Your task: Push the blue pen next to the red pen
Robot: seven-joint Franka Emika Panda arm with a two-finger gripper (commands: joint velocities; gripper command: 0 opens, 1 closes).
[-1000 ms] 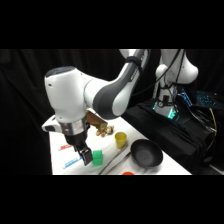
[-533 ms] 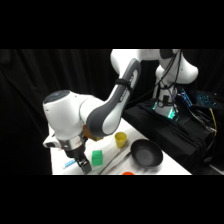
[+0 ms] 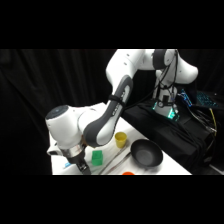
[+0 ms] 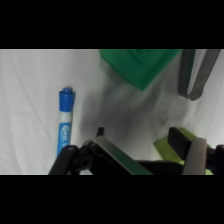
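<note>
Gripper (image 3: pixel 81 167) is low at the table's (image 3: pixel 167 162) near-left edge; it is fully open, nothing visibly between the tips. In the wrist view the blue pen (image 4: pixel 64 122) lies flat on white cloth just left of the gripper linkage, with the green cube (image 4: pixel 137 65) above and metal tongs (image 4: pixel 195 72) at upper right. Side view shows a yellow cup (image 3: pixel 120 139) and black bowl (image 3: pixel 146 152) right of the cube; red pen not seen.

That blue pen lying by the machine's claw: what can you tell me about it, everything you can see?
The blue pen is a short, slim marker with a bright blue, plastic-looking body, a rounded blue end pointing up in the wrist view, and a pale band with blue print along its barrel. It lies flat on the white table, nearly upright in that view. Its lower end goes behind the gripper's black linkage. The green cube sits apart from it. Whether the gripper touches it can't be told.
</note>
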